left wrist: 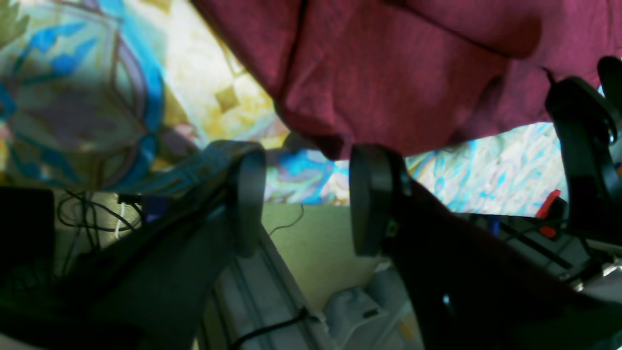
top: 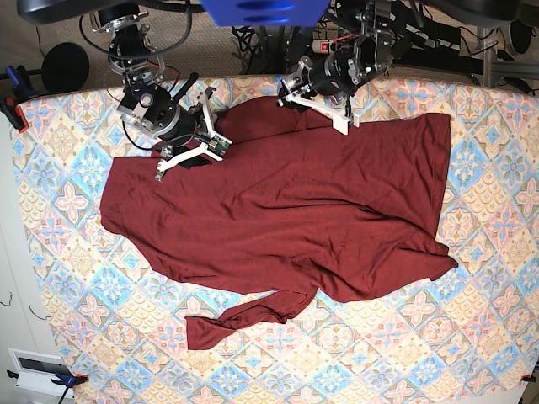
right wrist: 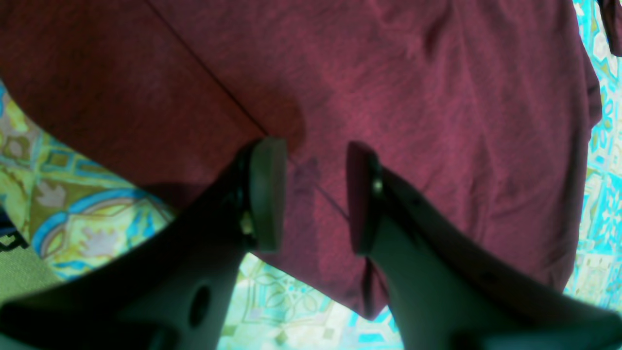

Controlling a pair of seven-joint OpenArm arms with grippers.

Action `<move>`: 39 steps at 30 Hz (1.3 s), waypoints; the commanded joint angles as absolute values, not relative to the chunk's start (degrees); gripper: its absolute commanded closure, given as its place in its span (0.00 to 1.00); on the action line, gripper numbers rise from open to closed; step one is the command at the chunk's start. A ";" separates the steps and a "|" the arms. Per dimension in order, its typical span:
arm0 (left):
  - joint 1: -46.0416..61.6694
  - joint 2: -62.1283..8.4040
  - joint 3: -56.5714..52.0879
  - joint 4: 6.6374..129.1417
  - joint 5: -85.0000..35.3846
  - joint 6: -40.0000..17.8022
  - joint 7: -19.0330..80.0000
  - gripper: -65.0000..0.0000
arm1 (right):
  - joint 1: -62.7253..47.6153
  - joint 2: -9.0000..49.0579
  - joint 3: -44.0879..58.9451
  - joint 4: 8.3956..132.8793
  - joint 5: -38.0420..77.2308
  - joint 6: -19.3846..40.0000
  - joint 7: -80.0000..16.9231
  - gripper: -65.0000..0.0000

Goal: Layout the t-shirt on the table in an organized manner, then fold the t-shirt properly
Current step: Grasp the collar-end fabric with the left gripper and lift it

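Maroon t-shirt [top: 286, 210] sprawls lengthwise left-to-right across the table [top: 67, 278].

Lying past the far edge: black cables [top: 253, 38] trailing on olive carpet [top: 50, 29], a round black disc [top: 66, 66] sitting far left, a red-switched power strip [top: 321, 46] resting mid-back, and a white box [top: 34, 368] showing at the near left corner.
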State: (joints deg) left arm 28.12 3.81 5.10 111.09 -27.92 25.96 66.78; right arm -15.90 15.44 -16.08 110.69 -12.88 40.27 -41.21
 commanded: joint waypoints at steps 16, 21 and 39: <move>22.55 4.79 5.58 104.57 -26.51 26.24 65.89 0.61 | -15.52 15.78 -15.96 111.96 -12.44 40.00 -40.22 0.69; 24.13 3.56 8.84 104.92 -26.42 25.80 65.89 0.83 | -15.52 15.78 -15.96 111.96 -12.44 40.00 -40.22 0.69; 35.38 -2.07 5.49 117.58 -26.42 26.07 65.54 1.00 | -15.52 15.78 -15.96 111.87 -12.44 40.00 -40.22 0.69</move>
